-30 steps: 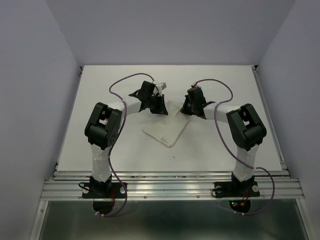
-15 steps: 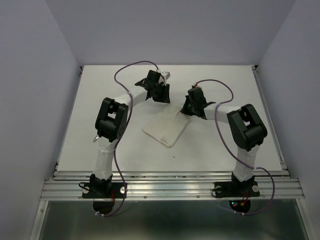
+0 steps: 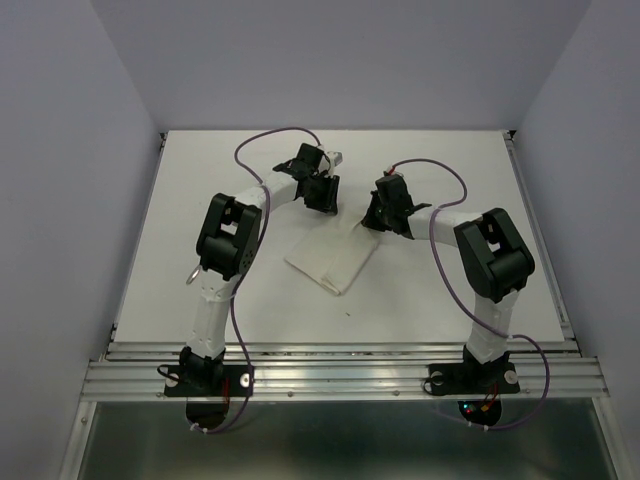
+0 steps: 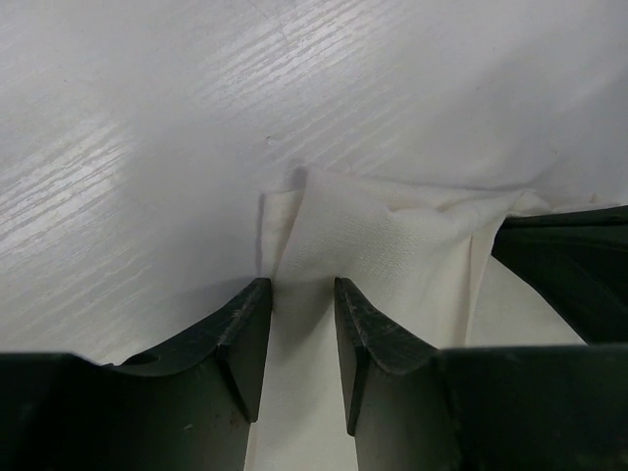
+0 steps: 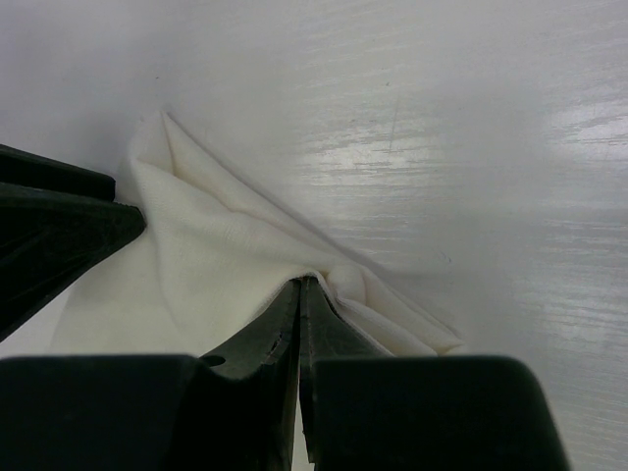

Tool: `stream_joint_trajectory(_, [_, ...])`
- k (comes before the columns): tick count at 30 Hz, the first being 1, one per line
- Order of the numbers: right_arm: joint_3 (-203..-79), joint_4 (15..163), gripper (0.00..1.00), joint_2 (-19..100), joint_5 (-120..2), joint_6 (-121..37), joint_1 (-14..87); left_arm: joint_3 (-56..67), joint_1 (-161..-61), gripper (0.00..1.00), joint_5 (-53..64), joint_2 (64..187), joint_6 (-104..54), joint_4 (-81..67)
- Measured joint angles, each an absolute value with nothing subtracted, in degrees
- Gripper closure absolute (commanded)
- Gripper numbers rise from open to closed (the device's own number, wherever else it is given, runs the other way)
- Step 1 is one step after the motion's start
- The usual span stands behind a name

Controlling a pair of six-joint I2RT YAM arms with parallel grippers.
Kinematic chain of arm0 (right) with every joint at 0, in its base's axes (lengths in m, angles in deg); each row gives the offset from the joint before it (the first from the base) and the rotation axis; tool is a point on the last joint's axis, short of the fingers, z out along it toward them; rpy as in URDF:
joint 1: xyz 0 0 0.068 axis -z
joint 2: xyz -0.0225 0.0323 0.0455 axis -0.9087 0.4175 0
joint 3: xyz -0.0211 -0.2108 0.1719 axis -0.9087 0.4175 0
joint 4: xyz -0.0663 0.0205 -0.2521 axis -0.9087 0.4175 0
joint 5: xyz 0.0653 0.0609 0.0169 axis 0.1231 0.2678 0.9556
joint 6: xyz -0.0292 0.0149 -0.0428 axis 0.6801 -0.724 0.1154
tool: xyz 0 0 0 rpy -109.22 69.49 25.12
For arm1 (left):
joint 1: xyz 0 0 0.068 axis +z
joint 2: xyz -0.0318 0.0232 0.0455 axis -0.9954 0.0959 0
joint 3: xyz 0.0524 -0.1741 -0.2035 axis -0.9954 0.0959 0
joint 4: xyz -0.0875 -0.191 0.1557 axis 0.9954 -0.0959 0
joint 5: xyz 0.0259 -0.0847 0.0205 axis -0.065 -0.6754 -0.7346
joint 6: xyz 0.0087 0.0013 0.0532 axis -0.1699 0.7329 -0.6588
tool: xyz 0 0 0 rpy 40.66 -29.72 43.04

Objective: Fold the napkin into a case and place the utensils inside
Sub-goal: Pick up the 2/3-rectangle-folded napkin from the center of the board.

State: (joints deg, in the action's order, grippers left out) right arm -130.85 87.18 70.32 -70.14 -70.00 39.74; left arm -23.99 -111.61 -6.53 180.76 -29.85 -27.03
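Observation:
The white napkin (image 3: pixel 332 260) lies folded on the middle of the table, its far end lifted between the two grippers. My left gripper (image 3: pixel 322 200) hovers at the napkin's far left corner. In the left wrist view the left gripper (image 4: pixel 301 287) is open, and the napkin (image 4: pixel 383 235) passes under the gap with its corner just beyond the fingertips. My right gripper (image 3: pixel 382 218) is at the far right corner. In the right wrist view the right gripper (image 5: pixel 299 285) is shut on a bunched fold of the napkin (image 5: pixel 216 245). The utensils are out of view.
The white table (image 3: pixel 200 200) is bounded by grey walls at the back and sides and by an aluminium rail (image 3: pixel 340 375) at the near edge. Purple cables (image 3: pixel 270 140) loop above both wrists. The two grippers stand close, facing each other.
My left gripper has opened, come down to the napkin's corner and shifted a little back and to the right. The left elbow rose. The right gripper has stayed shut and still.

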Motion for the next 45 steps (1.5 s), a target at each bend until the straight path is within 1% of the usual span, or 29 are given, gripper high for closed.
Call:
stream_joint_trajectory(9, [-131.0,87.5,0.94,70.3,-70.1,-70.0,39.7,-24.0,-111.7,0.57,-8.7,180.8,-30.4,-27.6])
stream_joint_trajectory(11, [-131.0,87.6,0.94,70.3,-70.1,-70.0,39.7,-24.0,-111.8,0.59,-8.6,180.9,-30.4,-27.7])
stream_joint_trajectory(13, [-131.0,87.6,0.95,70.3,-70.0,-70.0,39.7,-24.0,-112.0,0.65,-8.4,180.9,-30.5,-27.8])
stream_joint_trajectory(14, [-131.0,87.6,0.94,70.3,-70.0,-70.0,39.7,-24.0,-112.1,0.74,-8.3,180.9,-30.5,-27.9])
stream_joint_trajectory(16, [-131.0,87.6,0.95,70.3,-70.0,-70.0,39.7,-24.0,-112.4,0.83,-8.3,181.1,-30.3,-27.8])
stream_joint_trajectory(17, [-131.0,87.6,0.94,70.3,-70.0,-70.0,39.7,-24.0,-112.5,0.95,-8.2,181.2,-30.3,-27.9])
stream_joint_trajectory(18, [-131.0,87.6,0.95,70.3,-70.0,-70.0,39.7,-24.1,-112.6,1.0,-8.4,181.3,-30.3,-27.8])
stream_joint_trajectory(25, [-131.3,88.4,0.94,70.3,-70.2,-70.1,39.7,-24.8,-112.6,1.0,-8.7,181.5,-29.6,-28.5])
stream_joint_trajectory(32, [-132.4,90.9,0.95,70.3,-70.8,-70.8,39.7,-23.2,-112.1,1.0,-12.4,180.6,-26.7,-27.5])
stream_joint_trajectory(45, [-133.5,93.6,0.94,70.3,-72.3,-73.5,39.7,-15.9,-112.1,1.0,-20.7,171.3,-19.2,-20.5])
